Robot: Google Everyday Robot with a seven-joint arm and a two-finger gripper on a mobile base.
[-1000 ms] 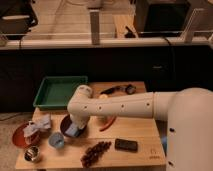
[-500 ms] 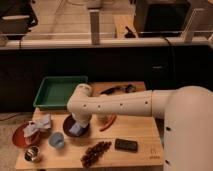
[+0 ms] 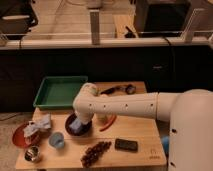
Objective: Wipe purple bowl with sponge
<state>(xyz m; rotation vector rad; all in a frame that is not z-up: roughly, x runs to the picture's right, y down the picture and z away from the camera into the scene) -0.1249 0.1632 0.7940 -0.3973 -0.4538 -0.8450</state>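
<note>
Wooden surface, seen from the front: a green tray fills the back left, with the bowl just in front of it and a reddish-brown plate at the left edge. A blue cup stands near the bowl's front left and a metal cup at the front corner. A dark red cluster and a flat black block lie along the front, a red strip just right of the bowl. My jaws are down at the bowl.
</note>
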